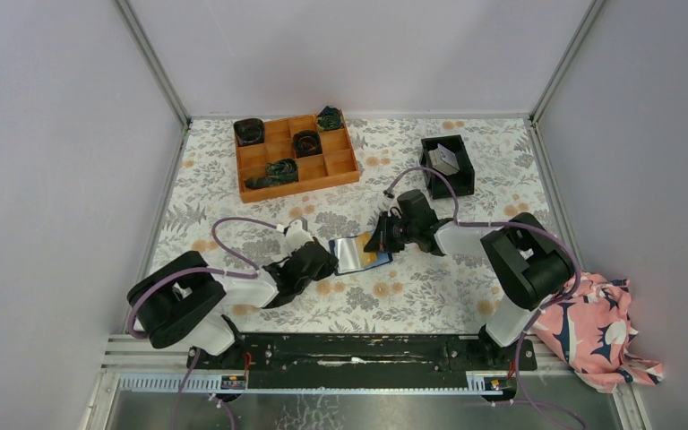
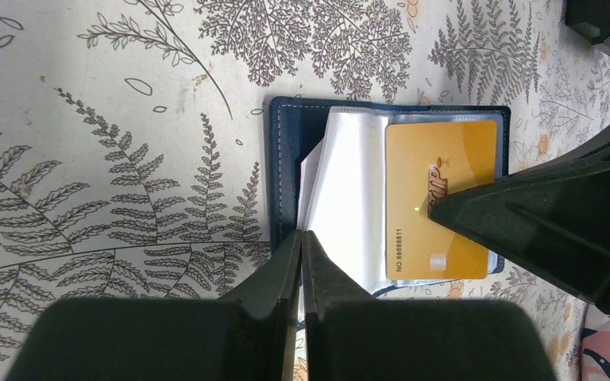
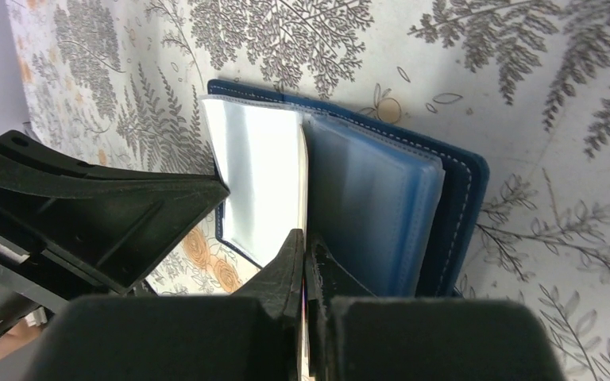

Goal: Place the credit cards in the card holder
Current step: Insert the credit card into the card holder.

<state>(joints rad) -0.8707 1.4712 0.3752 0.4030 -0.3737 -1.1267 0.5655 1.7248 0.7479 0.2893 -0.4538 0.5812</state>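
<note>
The card holder (image 1: 356,253) lies open mid-table between the arms; the left gripper (image 1: 327,260) pinches its clear sleeve (image 2: 349,182). The right gripper (image 1: 381,240), clamped shut, touches the yellow credit card (image 2: 437,163) from the right. The card's long axis runs near to far.

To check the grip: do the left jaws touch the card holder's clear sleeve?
Touching. The left wrist view shows the left gripper, jaws shut, pinching the clear sleeve edge of the card holder.

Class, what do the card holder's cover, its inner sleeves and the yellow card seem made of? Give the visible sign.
Card holder cover: likely leather or imitation, matte navy, pale stitching along its edge.
Sleeves: soft clear plastic, glossy, see-through blue.
Yellow card: probably stiff plastic, smooth sheen, printed number.
</note>
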